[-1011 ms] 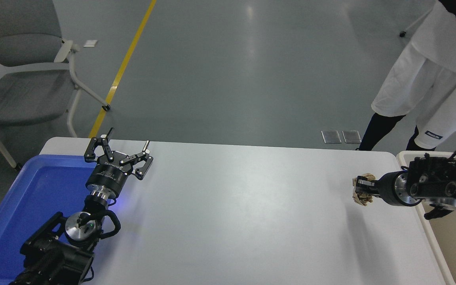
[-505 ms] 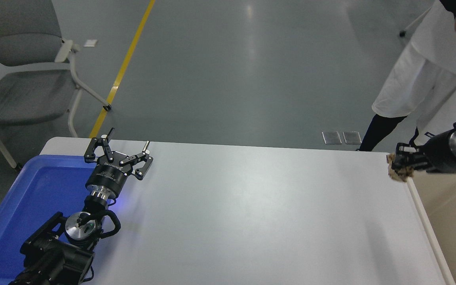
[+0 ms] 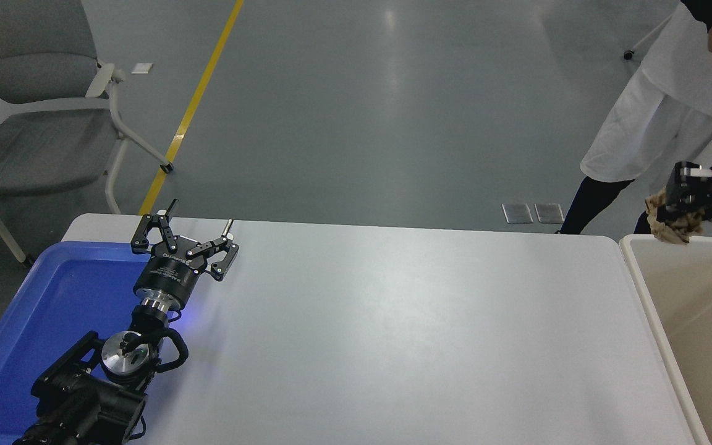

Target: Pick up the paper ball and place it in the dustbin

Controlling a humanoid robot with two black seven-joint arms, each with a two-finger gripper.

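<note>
Right gripper (image 3: 671,207) is clamped on the paper ball (image 3: 672,224), held up in the air over the table's right side, short of the dustbin (image 3: 640,272). Imo it should carry the ball over the bin's middle before letting go, so it won't bounce off the edge. Left gripper (image 3: 190,238) sits parked w/ fingers spread by the blue tray (image 3: 41,309). Count: 1 ball, 1 bin, 1 tray, 2 grippers, 1 person (image 3: 671,117) standing nearby.
</note>
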